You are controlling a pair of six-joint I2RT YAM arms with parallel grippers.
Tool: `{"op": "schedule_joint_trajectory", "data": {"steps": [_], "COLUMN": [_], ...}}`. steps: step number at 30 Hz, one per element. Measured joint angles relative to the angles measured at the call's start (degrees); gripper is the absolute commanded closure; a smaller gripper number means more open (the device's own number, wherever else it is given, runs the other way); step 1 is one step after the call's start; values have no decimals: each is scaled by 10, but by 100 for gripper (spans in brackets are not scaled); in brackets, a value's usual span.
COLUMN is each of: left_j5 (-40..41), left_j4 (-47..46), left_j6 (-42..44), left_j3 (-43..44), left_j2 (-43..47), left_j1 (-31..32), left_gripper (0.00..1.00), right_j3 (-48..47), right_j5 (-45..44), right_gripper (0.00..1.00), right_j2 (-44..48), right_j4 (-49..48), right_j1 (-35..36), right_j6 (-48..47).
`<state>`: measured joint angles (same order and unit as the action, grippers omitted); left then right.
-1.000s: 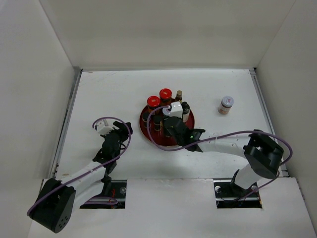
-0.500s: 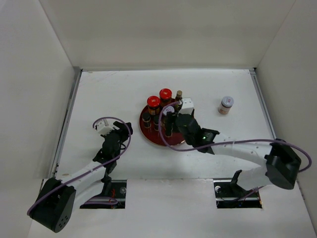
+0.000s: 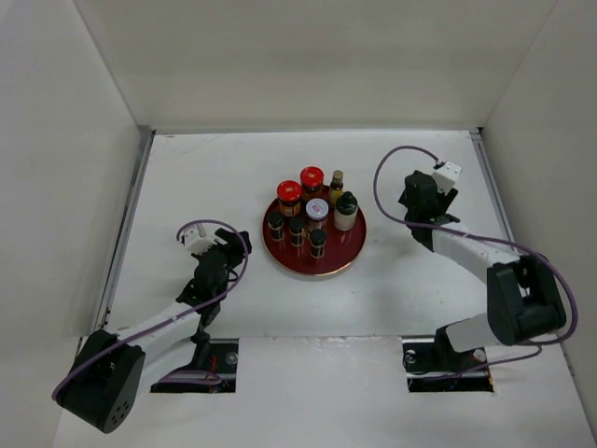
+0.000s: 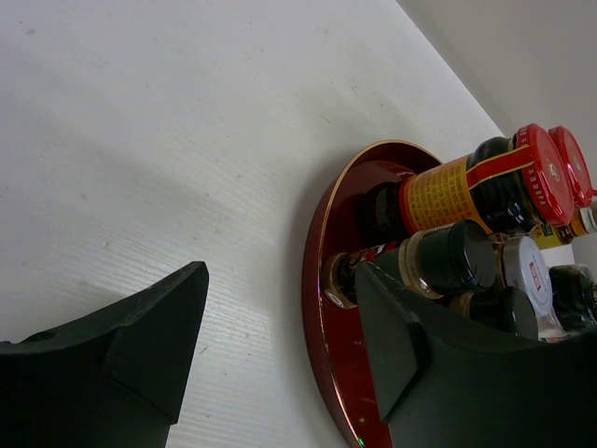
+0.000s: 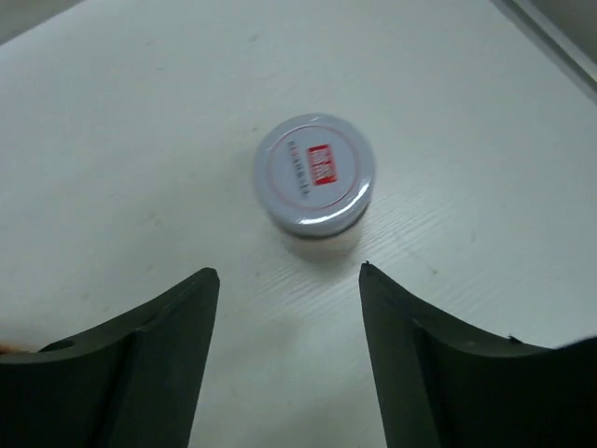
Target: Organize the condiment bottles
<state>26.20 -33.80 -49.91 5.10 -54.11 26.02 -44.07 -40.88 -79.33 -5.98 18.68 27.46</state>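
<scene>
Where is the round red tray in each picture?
Top external: the round red tray sits mid-table, with bottles standing on it.
Left wrist: the tray is on the right side, seen edge-on.
Right wrist: not in it; only a white-lidded jar shows.
Shared landmark: the white table, in all three views.

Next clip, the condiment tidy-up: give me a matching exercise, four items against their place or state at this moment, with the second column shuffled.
Column one
1. silver-lidded jar
2. red-capped bottles
3. left gripper
4. right gripper

Column two
A. open, empty, aimed at the lone jar
B. standing at the far edge of the tray
C. alone on the bare table, off the tray
D. open, empty, left of the tray

Pairs: 1-C, 2-B, 3-D, 4-A
</scene>
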Motion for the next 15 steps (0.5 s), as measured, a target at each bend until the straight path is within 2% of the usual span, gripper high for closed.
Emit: {"op": "schedule_joint_trajectory", "data": {"steps": [3, 6, 15], "left_j5": [0, 0, -1], "left_j4": [-2, -3, -5], "left_j6": [0, 0, 0], "left_j3": [0, 0, 0], "left_j2": [0, 0, -7], "left_j1": [3, 3, 3], "left_gripper": [37, 37, 37], "right_j3": [-27, -52, -80], "right_j5": [-5, -5, 67], "right_gripper": [14, 9, 10], "right_j2": [-52, -79, -123], "right_j4": [1, 0, -20], "right_j1": [-47, -73, -109], "right_j6": [-17, -30, -42]}}
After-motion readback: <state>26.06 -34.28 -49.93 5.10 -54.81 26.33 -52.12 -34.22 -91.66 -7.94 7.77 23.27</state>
